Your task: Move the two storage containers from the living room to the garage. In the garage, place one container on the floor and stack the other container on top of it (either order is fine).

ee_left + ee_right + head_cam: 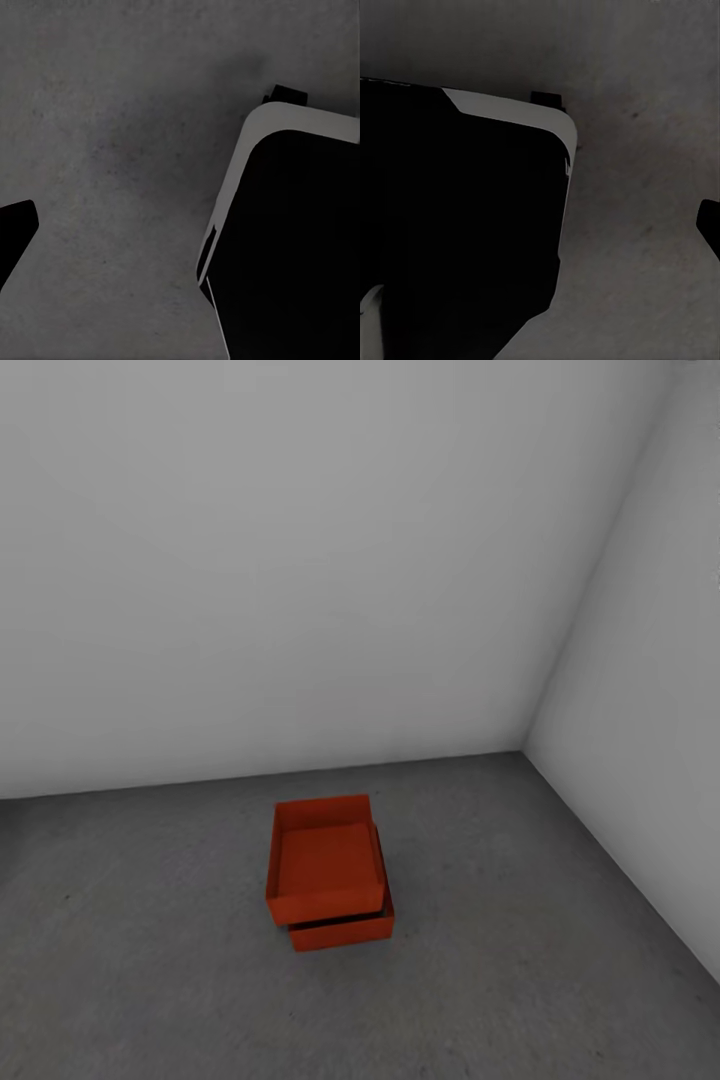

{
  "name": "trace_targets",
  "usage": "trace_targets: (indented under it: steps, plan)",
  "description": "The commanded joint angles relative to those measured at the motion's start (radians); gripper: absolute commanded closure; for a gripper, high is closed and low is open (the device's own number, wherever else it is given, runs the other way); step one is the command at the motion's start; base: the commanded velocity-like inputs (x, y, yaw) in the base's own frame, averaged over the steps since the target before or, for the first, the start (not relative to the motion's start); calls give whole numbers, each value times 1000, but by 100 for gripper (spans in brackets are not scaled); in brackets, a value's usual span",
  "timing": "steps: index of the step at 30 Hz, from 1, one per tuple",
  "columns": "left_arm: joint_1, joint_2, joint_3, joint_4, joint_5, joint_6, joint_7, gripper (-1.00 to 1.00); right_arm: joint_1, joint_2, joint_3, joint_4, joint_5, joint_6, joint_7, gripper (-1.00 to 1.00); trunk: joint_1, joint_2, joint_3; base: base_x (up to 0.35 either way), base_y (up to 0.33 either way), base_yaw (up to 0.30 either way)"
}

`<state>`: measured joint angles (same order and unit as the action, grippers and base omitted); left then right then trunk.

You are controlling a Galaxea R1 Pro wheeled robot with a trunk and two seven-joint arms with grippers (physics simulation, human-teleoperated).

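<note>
The two storage containers stand stacked on the dark grey concrete floor [520,960] of the garage, close to the corner of two pale walls. The upper orange-red container [326,862] sits open-topped and skewed a little left on the lower container [342,933], whose front wall shows beneath it. Both arms are away from the stack. In the left wrist view my left gripper [180,240] hangs over bare floor, with one dark fingertip [16,229] at the frame's edge. My right gripper [540,225] likewise shows one dark fingertip [709,225], with nothing between the fingers.
Plain pale walls [300,560] meet in a corner at the right behind the stack. My own base [300,247], black with a pale rim, sits below each wrist, as does the base [457,225] in the right wrist view. Open concrete lies all around the stack.
</note>
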<state>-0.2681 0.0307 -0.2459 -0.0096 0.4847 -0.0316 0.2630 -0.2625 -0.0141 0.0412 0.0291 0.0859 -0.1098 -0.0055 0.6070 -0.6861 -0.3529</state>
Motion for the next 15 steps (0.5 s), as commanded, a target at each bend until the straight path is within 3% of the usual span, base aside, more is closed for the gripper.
trace_targets:
  steps: [1, 15]
  plan:
    - [0, 0, -8, 0, 10, -2, 2, -100, -1, 0, 3, 3, 8, -5, -1, -100, 0, -1, 1, 0, 0, 0]
    - [0, 3, -10, -1, 9, -2, 2, -100, -1, 0, 3, 3, 8, -5, -1, -100, 0, -1, 23, 0, 0, 0]
